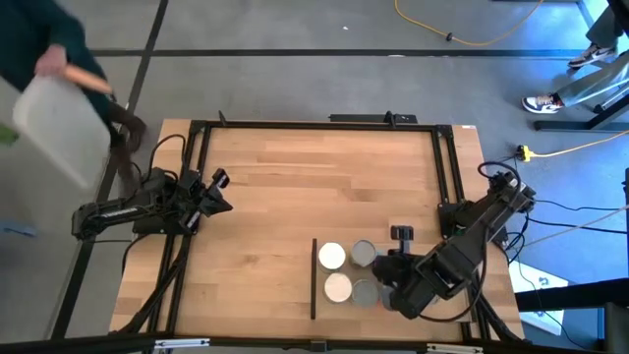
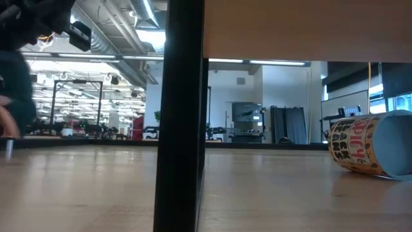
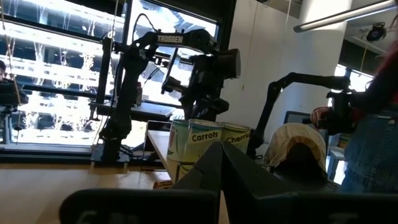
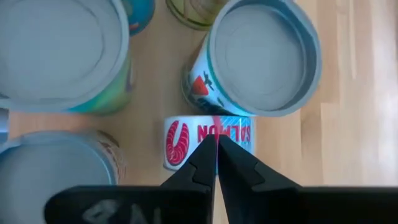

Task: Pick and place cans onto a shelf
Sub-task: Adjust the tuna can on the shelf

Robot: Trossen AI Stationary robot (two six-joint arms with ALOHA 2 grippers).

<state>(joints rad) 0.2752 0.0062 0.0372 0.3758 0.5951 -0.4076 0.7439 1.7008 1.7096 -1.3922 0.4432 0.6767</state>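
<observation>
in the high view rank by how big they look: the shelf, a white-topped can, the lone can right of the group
1. The shelf, largest by far.
2. The white-topped can.
3. The lone can looks smallest, but the right gripper partly hides it, so that is unsure.

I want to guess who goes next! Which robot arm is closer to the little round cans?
The right one, probably. The right gripper hovers right beside the cluster of short round silver-topped metal cans on the light-wood shelf, fingers shut. The left gripper waits far across the table.
</observation>
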